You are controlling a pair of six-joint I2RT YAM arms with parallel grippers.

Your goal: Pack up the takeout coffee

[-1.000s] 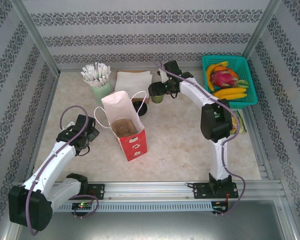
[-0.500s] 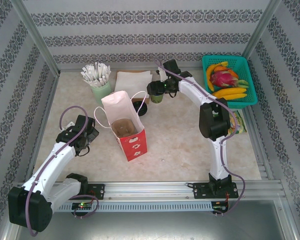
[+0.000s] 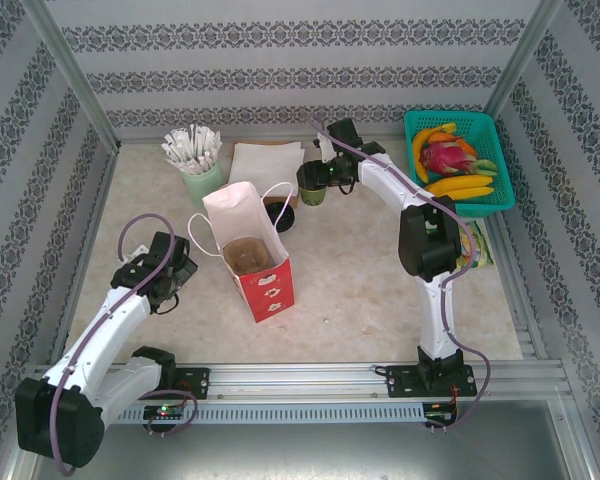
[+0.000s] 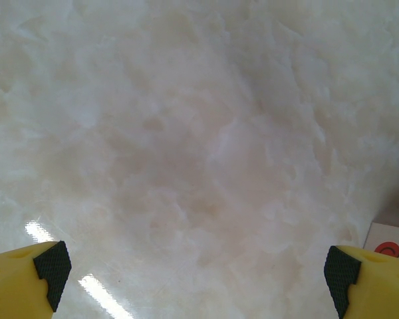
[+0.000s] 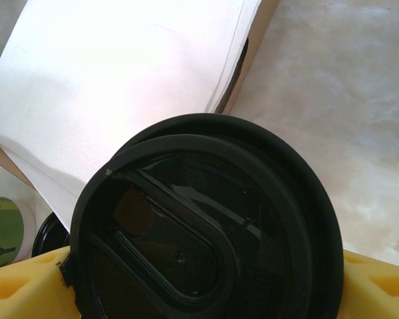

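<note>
The takeout coffee [image 3: 313,192], an olive-green cup with a black lid [image 5: 206,219], stands at the back of the table beside the napkin stack. My right gripper [image 3: 316,178] is closing on it, and its yellow fingers [image 5: 26,282] are on both sides of the lid. The red paper bag [image 3: 252,250] stands open-topped in the middle, left of the cup. My left gripper [image 3: 165,275] hovers low over bare table left of the bag, its jaws wide open with nothing between them [image 4: 196,272].
A loose black lid [image 3: 280,215] lies between the bag and the cup. White napkins [image 3: 267,160] and a pale green cup of white sticks [image 3: 195,160] sit at the back. A teal fruit basket [image 3: 485,125] stands back right. A corner of the bag [image 4: 389,242] shows near my left fingers.
My right gripper has shifted slightly right and closed in on the coffee cup. The left arm has barely moved.
</note>
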